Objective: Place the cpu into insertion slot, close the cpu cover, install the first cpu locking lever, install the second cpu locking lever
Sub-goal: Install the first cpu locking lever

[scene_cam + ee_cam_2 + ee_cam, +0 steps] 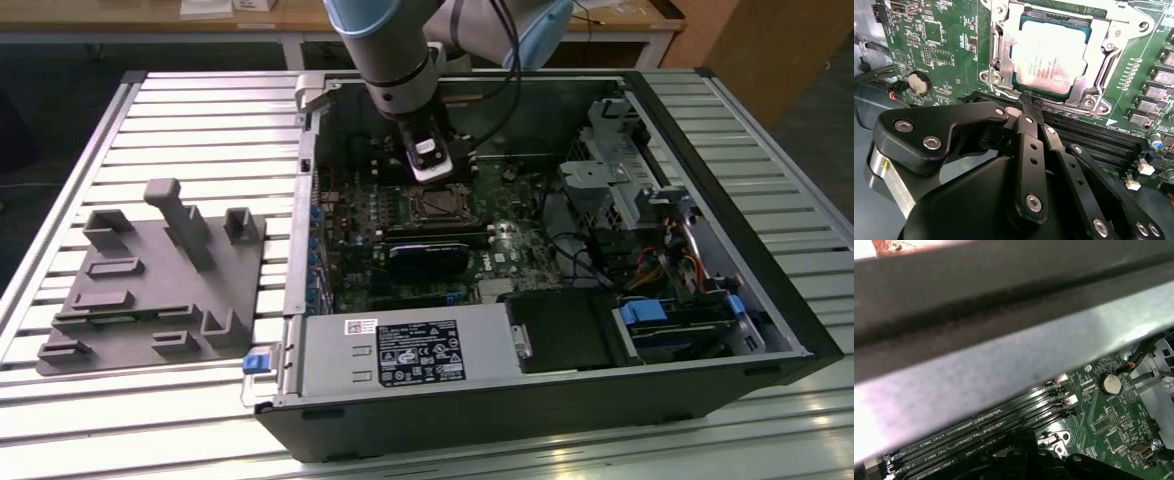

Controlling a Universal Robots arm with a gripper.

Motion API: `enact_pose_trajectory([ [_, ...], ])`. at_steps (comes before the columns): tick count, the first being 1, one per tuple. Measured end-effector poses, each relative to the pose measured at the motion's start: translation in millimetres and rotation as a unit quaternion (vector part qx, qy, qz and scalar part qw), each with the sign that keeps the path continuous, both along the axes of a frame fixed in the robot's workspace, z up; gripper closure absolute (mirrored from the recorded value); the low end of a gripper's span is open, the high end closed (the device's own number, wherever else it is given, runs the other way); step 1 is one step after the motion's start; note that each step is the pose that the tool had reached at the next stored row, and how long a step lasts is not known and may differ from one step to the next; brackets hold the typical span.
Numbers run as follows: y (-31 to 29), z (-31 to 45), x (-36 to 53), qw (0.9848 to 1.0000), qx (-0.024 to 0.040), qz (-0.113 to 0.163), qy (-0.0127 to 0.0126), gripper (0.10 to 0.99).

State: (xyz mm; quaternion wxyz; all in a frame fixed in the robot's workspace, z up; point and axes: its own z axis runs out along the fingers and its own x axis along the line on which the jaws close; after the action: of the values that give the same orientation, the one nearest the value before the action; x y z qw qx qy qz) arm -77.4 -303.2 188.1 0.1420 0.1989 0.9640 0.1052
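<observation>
In the second wrist view my hand has its fingers pinched together on nothing, tip poised at the socket's edge, I judge to work the latches. Just beyond, the cpu sits in the insertion slot, the cpu cover framing it, memory slots alongside.

A broad grey bar, badly blurred, lies across most of the first wrist view, and I cannot tell what it is. It covers what lies beyond the memory slots.

In the second wrist view, the gripper hides the near edge of the cpu cover, and the picture's edge cuts off the cover's far side.

In the exterior view, the arm runs out of the frame, and the socket beside the fingers is small but visible.
</observation>
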Motion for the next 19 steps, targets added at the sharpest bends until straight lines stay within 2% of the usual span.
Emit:
enact_pose_trajectory([
  [7, 0.0, -0.3, 4.0, 1.0000, 0.0009, 0.000, -0.0001, 0.980],
  [8, 0.0, 8.4, 7.0, 1.0000, 0.0008, 0.000, 0.0000, 0.980],
  [19, 0.0, 37.0, 7.0, 1.0000, 0.0009, 0.000, -0.0001, 0.980],
])
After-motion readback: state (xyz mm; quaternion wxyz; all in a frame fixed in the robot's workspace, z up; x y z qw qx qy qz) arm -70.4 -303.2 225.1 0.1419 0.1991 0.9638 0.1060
